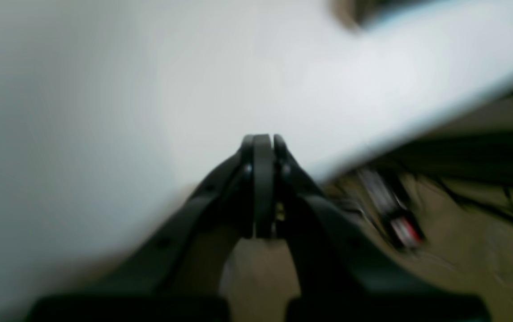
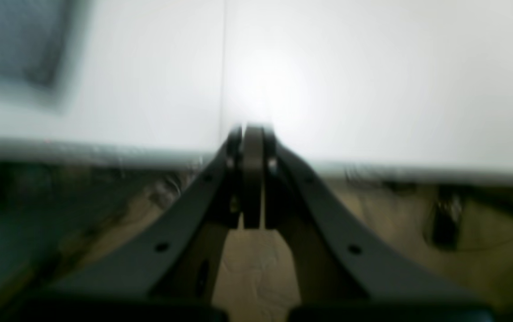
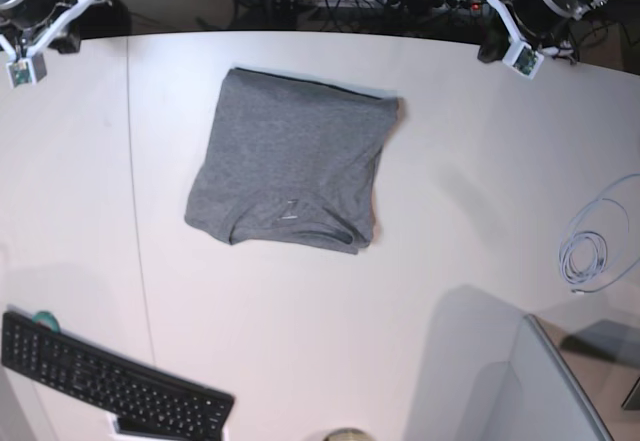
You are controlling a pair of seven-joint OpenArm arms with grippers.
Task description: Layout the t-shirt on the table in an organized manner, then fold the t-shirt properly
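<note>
T-shirt [image 3: 290,173]: one grey shirt, folded into a compact near-square, lying flat on the table [image 3: 450,191] a little toward the far side and somewhat nearer the base view's left. Its collar edge faces the near side.

Long axis: hardly any to speak of (the folded shape is close to square), though it looks slightly longer from side to side, tilted a touch.

Left gripper [image 1: 263,141]: fingers pressed together on nothing, moving quickly at the far corner on the base view's right [image 3: 522,59]. Its wrist camera shows only bare white tabletop, a corner of the shirt and the floor beyond the edge.

Right gripper [image 2: 252,132]: jaws likewise closed and empty, moving quickly at the far corner on the base view's left [image 3: 22,69], over the table's rim.

Direction from fingers: the shirt lies inward and toward the near side from both grippers, between them, well apart from each.

Nearer arm: too close to call; the shirt's far right corner looks a bit nearer the left gripper.

Task standing: by my reckoning the fold looks finished, with both arms drawn off to the corners.

Count: one t-shirt, two grippers, one black keyboard [image 3: 110,381] at the near left, one coiled pale cable [image 3: 590,251] at the right edge.
</note>
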